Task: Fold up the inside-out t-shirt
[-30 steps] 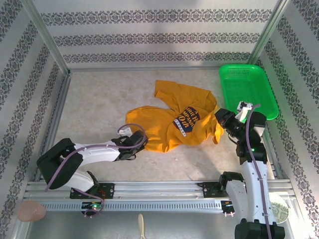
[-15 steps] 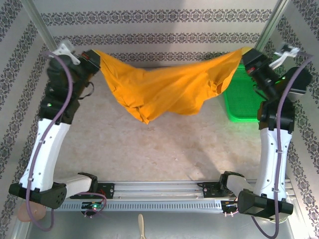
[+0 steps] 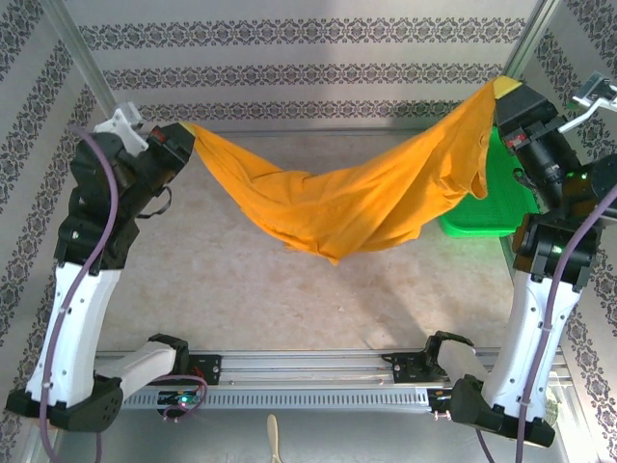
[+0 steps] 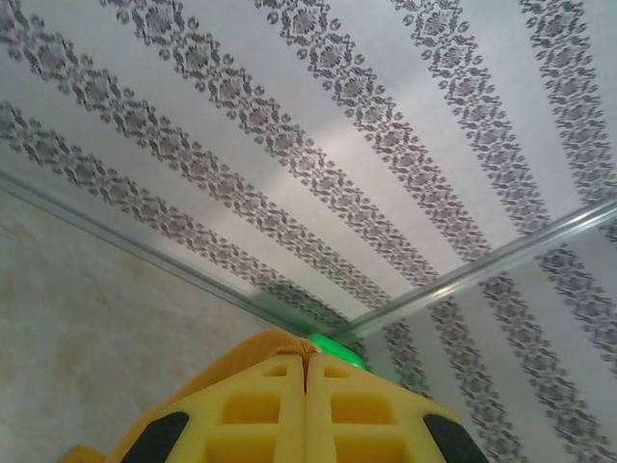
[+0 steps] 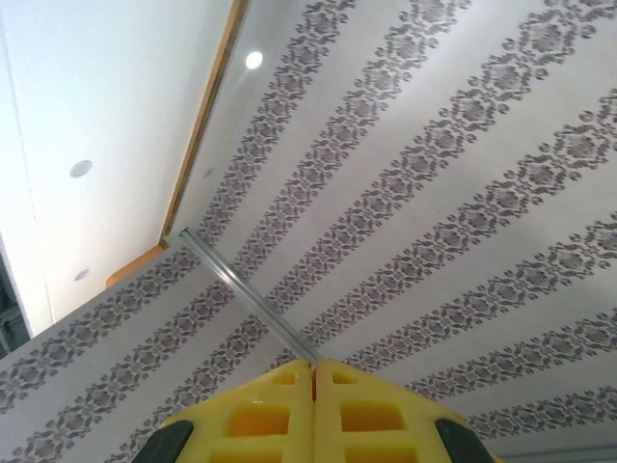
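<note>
Mustard t-shirt (image 3: 337, 198) slung between the arms — long axis side to side. Left gripper (image 3: 185, 133) and right gripper (image 3: 503, 92) each clamp one end, the right end higher.

My counter (image 3: 241, 289) is pale and mottled; a green basket (image 3: 477, 224) sits on it at the far right.

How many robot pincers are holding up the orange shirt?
2. The left pincer grips the mustard-orange cotton t-shirt at its left end. The right pincer grips its right end.
</note>
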Controlling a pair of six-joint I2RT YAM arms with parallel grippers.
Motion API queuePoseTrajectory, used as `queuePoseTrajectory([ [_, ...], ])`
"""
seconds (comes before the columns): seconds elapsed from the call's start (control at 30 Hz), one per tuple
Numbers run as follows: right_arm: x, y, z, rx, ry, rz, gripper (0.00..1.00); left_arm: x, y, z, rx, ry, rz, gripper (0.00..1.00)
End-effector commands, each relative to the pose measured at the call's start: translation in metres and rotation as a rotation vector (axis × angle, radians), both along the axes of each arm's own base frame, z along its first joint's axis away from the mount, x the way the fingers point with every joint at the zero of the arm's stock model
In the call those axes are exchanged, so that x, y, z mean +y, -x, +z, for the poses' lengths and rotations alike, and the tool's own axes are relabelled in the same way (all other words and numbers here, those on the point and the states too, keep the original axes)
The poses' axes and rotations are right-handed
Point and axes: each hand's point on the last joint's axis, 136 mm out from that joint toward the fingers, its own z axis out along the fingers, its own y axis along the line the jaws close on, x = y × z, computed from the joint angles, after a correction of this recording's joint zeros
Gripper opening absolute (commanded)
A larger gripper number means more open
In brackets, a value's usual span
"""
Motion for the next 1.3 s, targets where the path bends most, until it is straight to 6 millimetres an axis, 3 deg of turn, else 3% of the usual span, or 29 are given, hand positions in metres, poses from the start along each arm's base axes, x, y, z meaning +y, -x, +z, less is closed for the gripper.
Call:
queuePoseTrajectory([
  [0.0, 0.013, 0.035, 0.033, -0.104, 0.032, 0.014, 0.00, 0.004, 0.020, 0.024, -0.084, 0.138, -0.004, 0.00],
  [0.07, 0.009, 0.027, 0.029, -0.086, 0.032, 0.003, 0.00, 0.009, 0.011, 0.004, -0.045, 0.130, 0.035, 0.00],
  [0.17, -0.002, -0.015, -0.004, 0.006, 0.017, -0.005, 0.00, 0.010, -0.025, -0.046, 0.079, 0.085, 0.066, 0.00],
  [0.27, -0.003, -0.067, -0.058, 0.126, 0.029, 0.001, 0.00, 0.004, -0.072, -0.105, 0.197, 0.078, 0.049, 0.00],
  [0.37, 0.005, -0.117, -0.120, 0.258, 0.061, 0.003, 0.00, 0.011, -0.116, -0.168, 0.318, 0.016, 0.070, 0.00],
  [0.5, 0.021, -0.177, -0.196, 0.406, 0.110, 0.015, 0.00, 0.024, -0.169, -0.232, 0.442, -0.104, 0.087, 0.00],
  [0.57, 0.027, -0.204, -0.227, 0.469, 0.128, 0.010, 0.00, 0.031, -0.193, -0.255, 0.489, -0.159, 0.093, 0.05],
  [0.63, 0.031, -0.231, -0.247, 0.513, 0.140, 0.002, 0.00, 0.036, -0.217, -0.263, 0.497, -0.213, 0.088, 0.15],
  [0.73, 0.038, -0.264, -0.258, 0.539, 0.162, -0.005, 0.00, 0.039, -0.239, -0.257, 0.493, -0.258, 0.069, 0.30],
  [0.8, 0.048, -0.276, -0.256, 0.562, 0.202, 0.034, 0.51, 0.033, -0.238, -0.246, 0.491, -0.261, 0.039, 0.37],
  [0.83, 0.050, -0.275, -0.251, 0.559, 0.216, 0.034, 0.60, 0.031, -0.234, -0.241, 0.483, -0.260, 0.031, 0.43],
  [0.93, 0.052, -0.256, -0.239, 0.540, 0.246, 0.019, 0.66, 0.025, -0.207, -0.229, 0.474, -0.284, 0.012, 0.54],
  [1.03, 0.049, -0.220, -0.250, 0.565, 0.246, 0.002, 0.66, 0.009, -0.165, -0.237, 0.494, -0.298, -0.033, 0.56],
  [1.1, 0.048, -0.190, -0.268, 0.593, 0.250, -0.001, 0.66, -0.014, -0.130, -0.252, 0.524, -0.326, -0.084, 0.57],
  [1.17, 0.048, -0.162, -0.299, 0.650, 0.274, -0.006, 0.66, -0.042, -0.094, -0.269, 0.557, -0.351, -0.132, 0.57],
  [1.2, 0.046, -0.145, -0.327, 0.705, 0.287, -0.007, 0.65, -0.056, -0.075, -0.278, 0.570, -0.363, -0.152, 0.58],
  [1.27, 0.041, -0.117, -0.361, 0.771, 0.314, -0.022, 0.65, -0.081, -0.044, -0.291, 0.578, -0.349, -0.167, 0.58],
])
